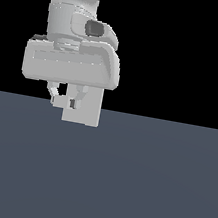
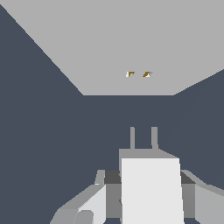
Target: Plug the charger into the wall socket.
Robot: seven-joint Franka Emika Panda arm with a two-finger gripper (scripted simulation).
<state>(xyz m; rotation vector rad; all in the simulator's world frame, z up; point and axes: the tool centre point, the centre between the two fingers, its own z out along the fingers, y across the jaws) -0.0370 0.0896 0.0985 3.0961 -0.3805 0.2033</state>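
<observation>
My gripper is shut on the charger, a small light grey-white cube held just above the floor. In the wrist view the charger sits between my fingers, and its two prongs point toward the wall socket. The socket is a flat light grey square slab with two small slots in its face. A strip of dark floor shows between the prongs and the slab, so they are apart. In the exterior view the socket stands upright right behind my fingers, partly hidden by the hand.
The dark blue-grey floor spreads all round the socket. The arm's white hand and wrist hang above the socket and cover its upper part in the exterior view.
</observation>
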